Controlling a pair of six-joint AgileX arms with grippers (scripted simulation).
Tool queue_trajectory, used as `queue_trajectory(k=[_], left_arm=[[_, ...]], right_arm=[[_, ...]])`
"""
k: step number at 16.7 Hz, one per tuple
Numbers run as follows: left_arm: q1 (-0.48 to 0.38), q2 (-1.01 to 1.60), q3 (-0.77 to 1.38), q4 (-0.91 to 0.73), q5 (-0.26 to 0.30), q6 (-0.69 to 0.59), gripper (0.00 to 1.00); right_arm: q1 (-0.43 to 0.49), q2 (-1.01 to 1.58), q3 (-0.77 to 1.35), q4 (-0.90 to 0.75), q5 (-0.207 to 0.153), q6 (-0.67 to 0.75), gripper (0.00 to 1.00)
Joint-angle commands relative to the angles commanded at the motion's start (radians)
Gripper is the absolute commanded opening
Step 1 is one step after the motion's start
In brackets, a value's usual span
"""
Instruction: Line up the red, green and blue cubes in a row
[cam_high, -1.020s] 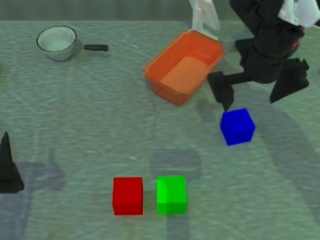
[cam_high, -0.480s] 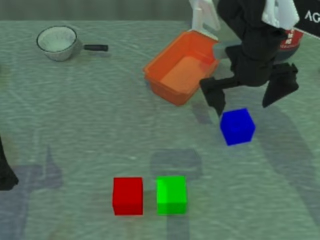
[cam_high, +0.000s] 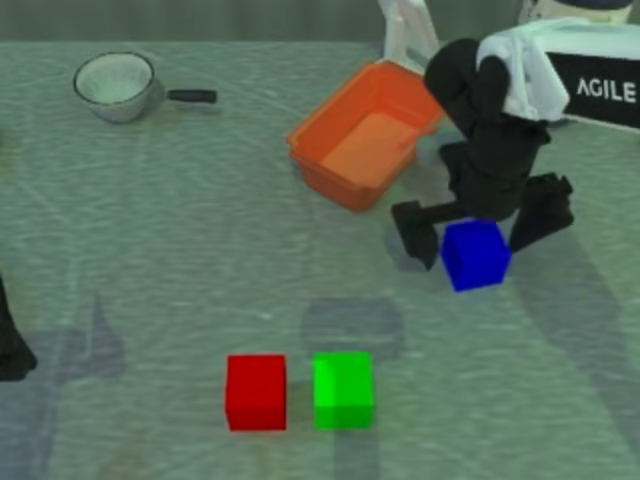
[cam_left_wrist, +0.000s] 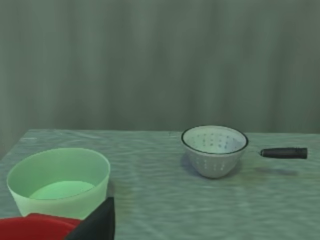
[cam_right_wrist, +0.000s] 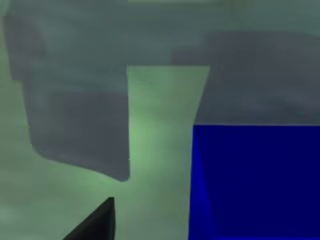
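Right end effector (cam_high: 480, 228) right of frame centre, top view: fingers spread wide, straddling blue cube (cam_high: 476, 254), no contact visible. Red cube (cam_high: 256, 392) and green cube (cam_high: 343, 390) side by side, lower centre of worktop (cam_high: 180, 250), small gap between. Orange tray (cam_high: 366, 134) upper centre. Left end effector (cam_high: 10, 345) at left edge, finger state indeterminate.
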Motion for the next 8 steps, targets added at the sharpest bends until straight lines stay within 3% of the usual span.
queue_trajectory(k=[5,8], left_arm=[[0.0,0.0,0.0,0.0,0.0,0.0,1.0],[0.0,0.0,0.0,0.0,0.0,0.0,1.0]], right_arm=[[0.001,0.012,-0.026,0.03,0.0,0.001,1.0],[0.001,0.012,-0.026,0.03,0.0,0.001,0.77]])
